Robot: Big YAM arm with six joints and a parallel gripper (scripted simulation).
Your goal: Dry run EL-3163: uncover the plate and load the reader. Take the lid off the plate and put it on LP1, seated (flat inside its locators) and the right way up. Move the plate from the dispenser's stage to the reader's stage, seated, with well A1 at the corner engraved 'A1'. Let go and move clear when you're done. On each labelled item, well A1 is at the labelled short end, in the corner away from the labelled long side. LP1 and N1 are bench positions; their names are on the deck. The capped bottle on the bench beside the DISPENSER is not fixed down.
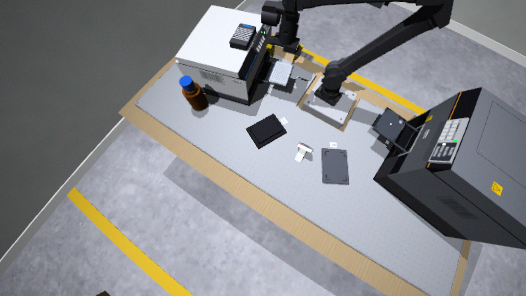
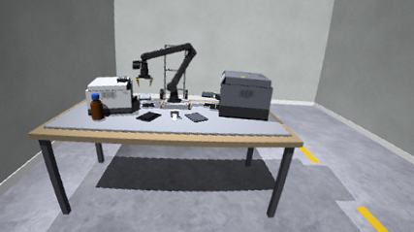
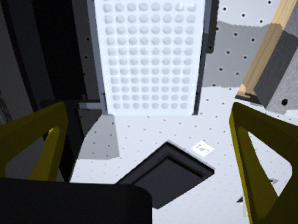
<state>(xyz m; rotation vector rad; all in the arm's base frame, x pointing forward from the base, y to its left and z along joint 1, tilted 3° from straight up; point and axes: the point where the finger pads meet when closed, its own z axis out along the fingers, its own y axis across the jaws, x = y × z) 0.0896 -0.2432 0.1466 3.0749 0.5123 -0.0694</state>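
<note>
The white plate (image 1: 281, 73) (image 2: 145, 96) (image 3: 150, 60) is on the dispenser's stage (image 3: 98, 50), its clear lid still on. A black stepped rectangle (image 1: 266, 131) (image 2: 148, 116) (image 3: 167, 180) lies flat beside the LP1 label (image 1: 284, 121) (image 3: 202, 148); I cannot tell whether anything sits in the locators there. My gripper (image 1: 284, 54) (image 2: 145, 83) (image 3: 148, 111) is open and empty, above the plate's end, its fingers wide to either side. The reader's stage (image 1: 395, 131) sticks out with no plate on it. Well A1's corner is not readable.
The white dispenser (image 1: 215, 40) (image 2: 110, 93) is at the left, the brown bottle (image 1: 194, 96) (image 2: 96, 109) with blue cap upright beside it. The dark reader (image 1: 490, 150) (image 2: 245, 99) is at the right. A small white item (image 1: 302, 151) (image 2: 175, 115) stands between LP1 and grey N1 (image 1: 335, 167) (image 2: 196, 117).
</note>
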